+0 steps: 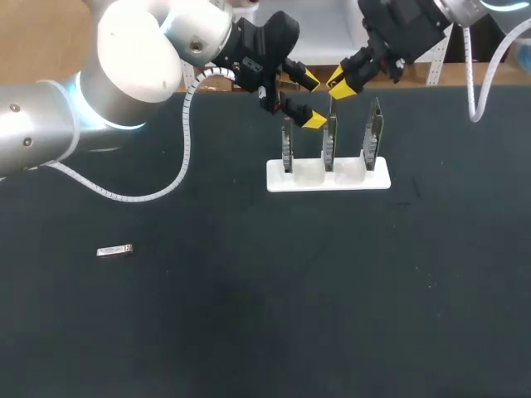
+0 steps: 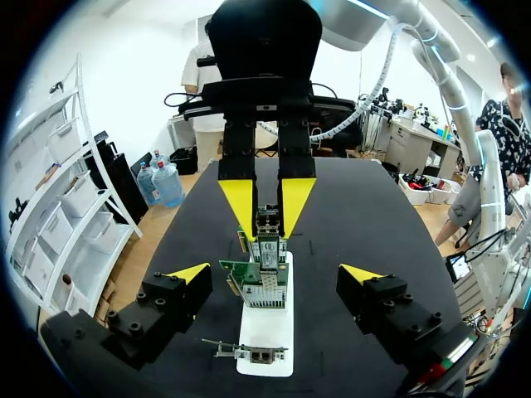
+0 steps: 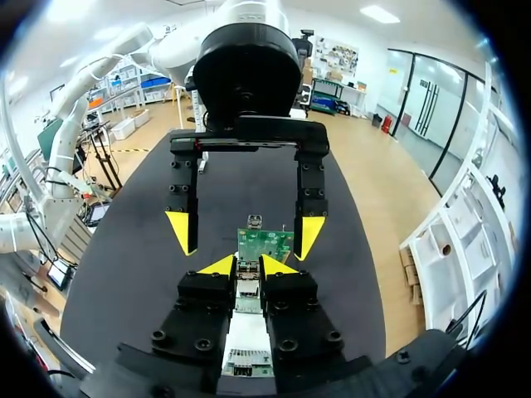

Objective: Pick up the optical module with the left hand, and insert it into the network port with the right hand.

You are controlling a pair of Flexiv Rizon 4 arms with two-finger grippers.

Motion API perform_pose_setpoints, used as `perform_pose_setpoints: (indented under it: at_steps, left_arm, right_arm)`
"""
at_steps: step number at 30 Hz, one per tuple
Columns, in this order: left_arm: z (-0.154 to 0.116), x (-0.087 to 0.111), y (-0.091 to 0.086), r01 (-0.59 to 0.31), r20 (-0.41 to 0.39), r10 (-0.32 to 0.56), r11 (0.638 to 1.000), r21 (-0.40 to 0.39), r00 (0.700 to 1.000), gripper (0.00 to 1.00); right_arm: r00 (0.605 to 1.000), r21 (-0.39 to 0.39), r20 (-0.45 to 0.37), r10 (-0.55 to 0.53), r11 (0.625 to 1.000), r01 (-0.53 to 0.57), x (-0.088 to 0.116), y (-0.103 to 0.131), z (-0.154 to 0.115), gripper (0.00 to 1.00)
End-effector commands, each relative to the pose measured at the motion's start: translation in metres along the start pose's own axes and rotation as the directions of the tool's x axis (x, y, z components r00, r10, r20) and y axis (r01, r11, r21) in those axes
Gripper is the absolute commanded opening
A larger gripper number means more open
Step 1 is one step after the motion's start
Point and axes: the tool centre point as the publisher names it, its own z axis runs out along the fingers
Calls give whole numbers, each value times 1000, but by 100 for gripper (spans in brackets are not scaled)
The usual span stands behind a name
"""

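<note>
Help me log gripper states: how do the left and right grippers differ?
The left gripper has jaws wide open and empty; the right gripper has jaws shut on the optical module. The left hovers above the left end of the white stand; the right is over its middle card. Both have yellow tips.

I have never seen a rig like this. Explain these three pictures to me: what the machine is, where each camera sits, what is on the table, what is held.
This is a robot with two arms, each ending in a two-finger gripper with yellow tips. The head view looks down on the black table from above; the other two come from cameras on the wrists. On the table stands a white holder with three circuit cards upright, and a small metal module lies alone. The right gripper pinches what looks like a second module at the middle card. The left gripper is open and empty.
</note>
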Motion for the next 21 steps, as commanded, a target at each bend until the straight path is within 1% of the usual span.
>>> perform_pose_setpoints:
  at_steps: [1,11,21]
  left_arm:
    - [1,-1,2,2,-6,-2,1000,3,1000,100]
    - [1,-1,2,2,-6,-2,1000,3,1000,100]
    - [1,-1,2,2,-6,-2,1000,3,1000,100]
  right_arm:
    - [1000,5,-2,6,1000,-6,2,3,0,0]
    - [1000,2,5,20,1000,-20,5,3,4,0]
    - [1000,14,10,15,1000,-15,1,1,2,0]
